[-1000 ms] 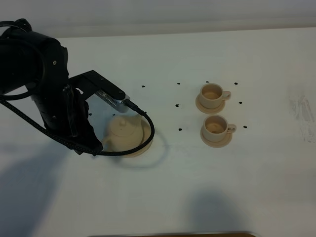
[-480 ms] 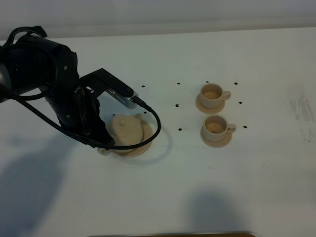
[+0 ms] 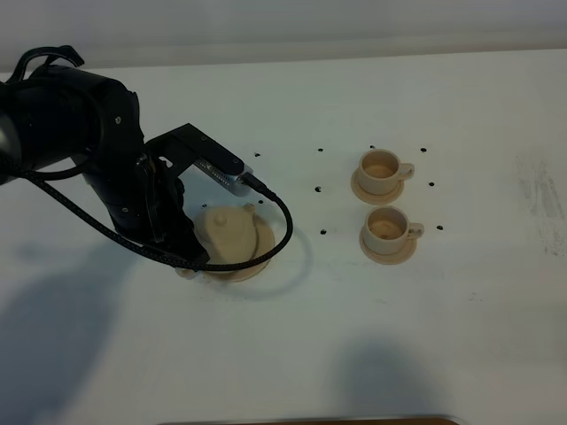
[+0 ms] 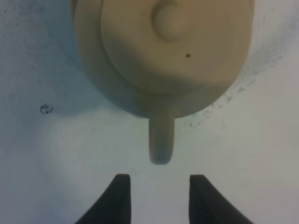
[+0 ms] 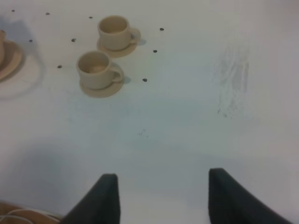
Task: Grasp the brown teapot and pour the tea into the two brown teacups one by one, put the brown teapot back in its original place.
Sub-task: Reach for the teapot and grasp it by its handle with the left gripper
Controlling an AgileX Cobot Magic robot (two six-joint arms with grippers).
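Observation:
The brown teapot (image 3: 229,234) sits on its wide flat saucer (image 3: 256,258) at the left of the table. In the left wrist view the teapot (image 4: 163,51) is seen from above, its loop handle (image 4: 161,142) pointing at my left gripper (image 4: 159,186). That gripper is open, with the fingertips just short of the handle on either side of its line and not touching it. The two brown teacups (image 3: 382,168) (image 3: 387,227) stand on their small saucers at the right of centre. My right gripper (image 5: 161,186) is open and empty, well away from the cups (image 5: 114,30) (image 5: 96,67).
My black left arm (image 3: 106,168) and its looping cable (image 3: 283,235) hang over the teapot's left side. Small black dots (image 3: 321,189) mark the white table between teapot and cups. A grey scuff (image 5: 233,77) lies on the table to the right.
My left arm has moved right and closer to the teapot, now covering more of its left side. The teapot, cups and right gripper have not moved.

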